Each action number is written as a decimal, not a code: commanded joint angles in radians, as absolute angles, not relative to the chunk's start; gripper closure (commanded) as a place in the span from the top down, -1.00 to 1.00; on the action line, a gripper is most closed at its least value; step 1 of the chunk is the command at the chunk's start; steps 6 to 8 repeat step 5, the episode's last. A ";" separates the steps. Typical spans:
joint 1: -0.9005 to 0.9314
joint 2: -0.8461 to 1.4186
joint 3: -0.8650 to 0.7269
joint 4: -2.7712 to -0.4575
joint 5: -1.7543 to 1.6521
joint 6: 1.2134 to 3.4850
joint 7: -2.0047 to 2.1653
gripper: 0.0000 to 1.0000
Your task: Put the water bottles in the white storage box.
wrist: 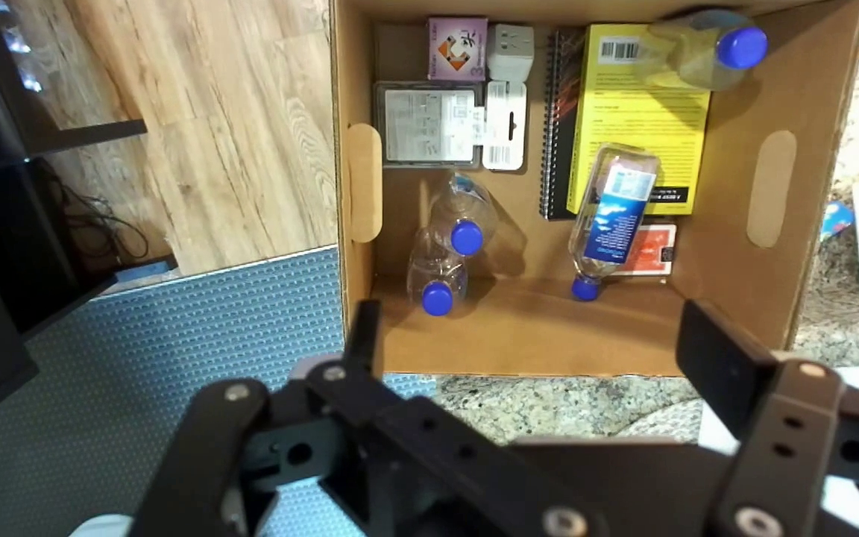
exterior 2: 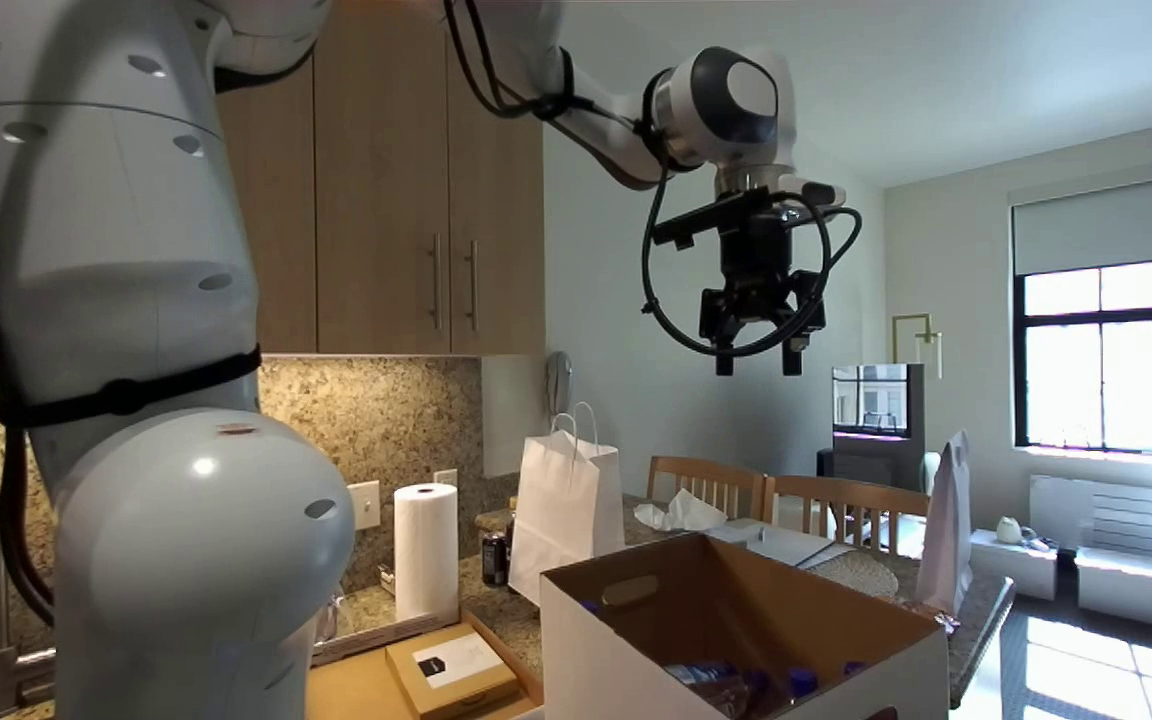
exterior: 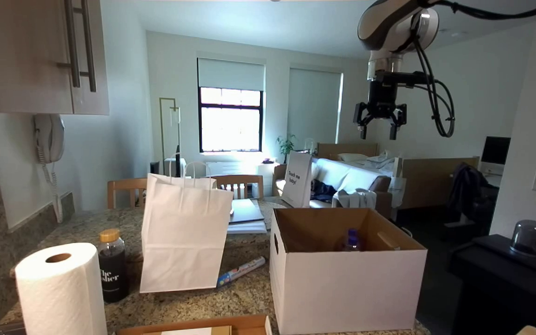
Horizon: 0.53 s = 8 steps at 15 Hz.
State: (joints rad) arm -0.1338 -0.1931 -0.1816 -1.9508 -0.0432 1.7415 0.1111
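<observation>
Apparently the job is nearly done, with four blue-capped water bottles (wrist: 464, 224) inside the white storage box (exterior: 349, 293), whose tall walls should stop them rolling out. The blue-labelled bottle (wrist: 614, 224) lies slantwise, partly over a yellow book (wrist: 646, 104), its tilt probably owing to that raised edge. Well above hangs the gripper (exterior: 378, 133), fingers spread wide around nothing, presumably high to clear the rim.

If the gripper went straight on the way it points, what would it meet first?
Probably an upright bottle inside the white box: the gripper points down toward its open top, nothing visible between. Depth and exact line are unclear; it might meet the box itself first.
</observation>
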 commanded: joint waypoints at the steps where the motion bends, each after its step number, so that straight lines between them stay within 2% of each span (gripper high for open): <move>1: -0.145 -0.189 -0.170 -1.947 -0.041 1.739 0.109 1.00; 8: -0.142 -0.183 -0.164 -1.948 -0.041 1.739 0.109 1.00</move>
